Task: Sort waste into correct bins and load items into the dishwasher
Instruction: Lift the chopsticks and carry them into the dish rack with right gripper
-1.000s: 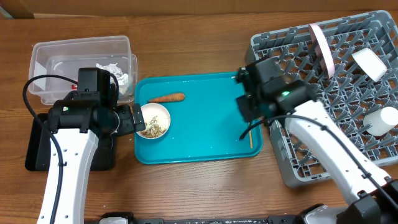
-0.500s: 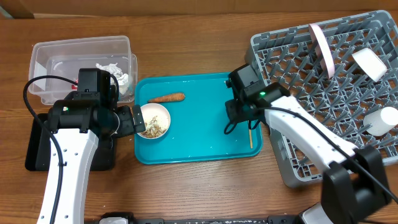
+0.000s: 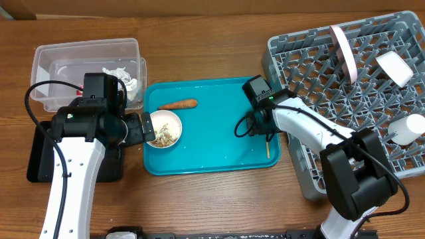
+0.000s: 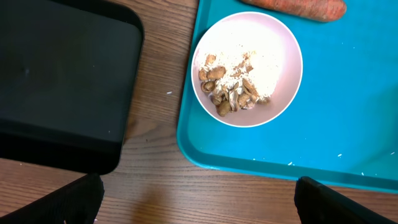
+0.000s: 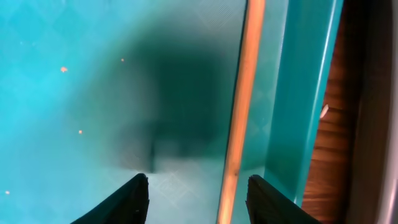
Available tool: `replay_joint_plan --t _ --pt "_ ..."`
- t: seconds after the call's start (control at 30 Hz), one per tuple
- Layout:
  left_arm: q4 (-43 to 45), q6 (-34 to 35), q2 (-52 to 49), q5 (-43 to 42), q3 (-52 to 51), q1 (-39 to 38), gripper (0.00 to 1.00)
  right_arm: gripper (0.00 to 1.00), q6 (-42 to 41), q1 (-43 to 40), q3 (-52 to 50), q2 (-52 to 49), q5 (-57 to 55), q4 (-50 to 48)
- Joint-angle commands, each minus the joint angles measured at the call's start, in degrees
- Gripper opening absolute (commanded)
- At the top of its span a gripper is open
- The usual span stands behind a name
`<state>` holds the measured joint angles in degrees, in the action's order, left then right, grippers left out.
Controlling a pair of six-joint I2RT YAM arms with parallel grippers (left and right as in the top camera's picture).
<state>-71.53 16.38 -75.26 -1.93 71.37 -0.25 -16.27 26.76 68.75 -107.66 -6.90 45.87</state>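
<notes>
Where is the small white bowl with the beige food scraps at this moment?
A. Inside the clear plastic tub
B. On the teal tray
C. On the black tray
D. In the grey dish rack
B: the bowl holding the food scraps sits on the teal tray, near its left edge, just below the carrot.

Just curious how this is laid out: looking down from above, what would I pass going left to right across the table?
The clear tub → white bowl of scraps → chopstick → grey dish rack.
</notes>
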Motion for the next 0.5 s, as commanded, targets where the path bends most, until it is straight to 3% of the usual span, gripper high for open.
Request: replay_joint_plan --t 0.0,0.23,0.3,0.47 --pt "-0.1 0.4 0.5 -0.7 -0.3 0.2 1.00 0.53 -0.5 -0.3 -0.2 -0.9 -1.0 -0.2" --pt "-0.4 0.4 0.5 -0.6 -0.3 0.2 1.00 0.53 -0.5 -0.3 -0.2 -4.3 -0.5 0.5" --pt "-0.4 0.4 0.5 -0.7 -0.3 0.2 1.00 0.47 -0.5 -0.3 -0.2 -4.6 -0.3 0.5" --pt "-0.4 0.4 0.5 -0.7 -0.3 0.2 1.00 0.17 -0.5 -0.3 -0.2 -4.6 0.0 0.7"
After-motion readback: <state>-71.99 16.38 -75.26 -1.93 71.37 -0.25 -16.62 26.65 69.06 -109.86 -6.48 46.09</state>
